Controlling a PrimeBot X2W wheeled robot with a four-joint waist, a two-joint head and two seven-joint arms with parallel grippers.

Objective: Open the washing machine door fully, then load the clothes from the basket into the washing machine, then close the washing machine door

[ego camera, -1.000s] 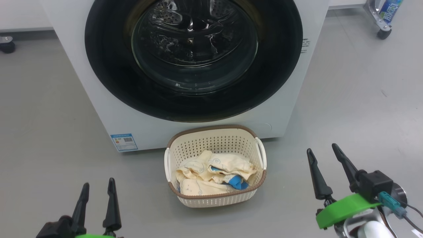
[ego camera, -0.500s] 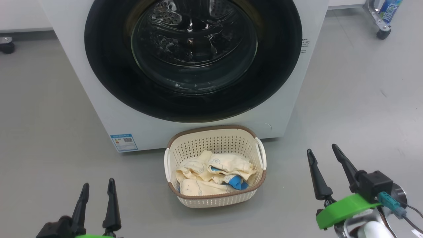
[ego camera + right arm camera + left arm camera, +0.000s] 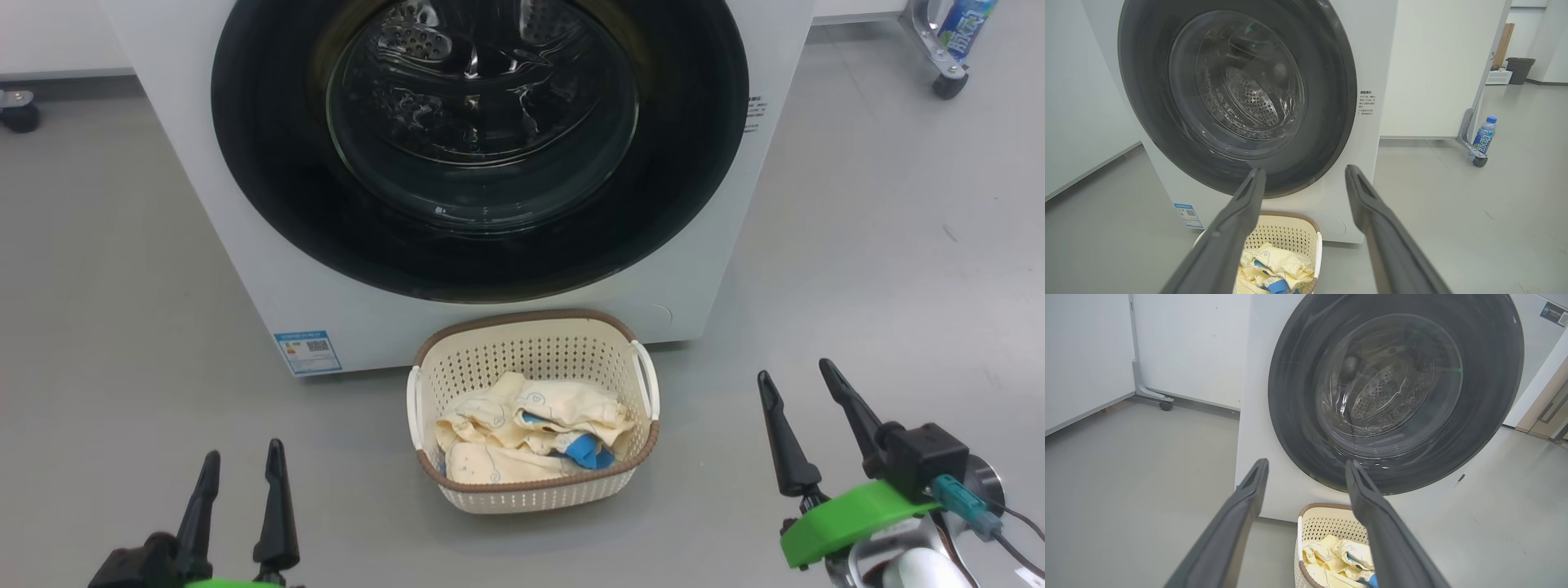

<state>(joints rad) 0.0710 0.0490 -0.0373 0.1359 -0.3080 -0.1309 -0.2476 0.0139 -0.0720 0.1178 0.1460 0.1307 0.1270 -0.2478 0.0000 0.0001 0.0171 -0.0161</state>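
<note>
**Starting configuration, before any contact.** The basket point(image 3: 522, 317) stands on the floor point(image 3: 122, 327) with its far rim just short of the washing machine point(image 3: 237, 269), roughly centred below the washing machine door point(image 3: 480, 147). Read this placement as deliberate: it keeps the lift from basket to drum short. It may also put the basket in the path of the door's swing, and you cannot tell from here which side carries the hinge.

The door, behind and above the basket, is closed flush, and the steel drum shows through its glass. The clothes point(image 3: 522, 437) lie heaped inside the basket, below its rim, with none hanging over.

Your left gripper point(image 3: 245, 451) sits to the left of the basket and nearer you than its near wall. Your right gripper point(image 3: 793, 369) sits to the right of the basket, about level with its middle. Both are well apart from it and touch nothing.

On each gripper the two fingers are spread wide with nothing between them, tips aimed past the basket toward the machine. The wrists are held low, flanking the basket in a ready pose. Judge the first step, swinging the door open, as not yet begun.
</note>
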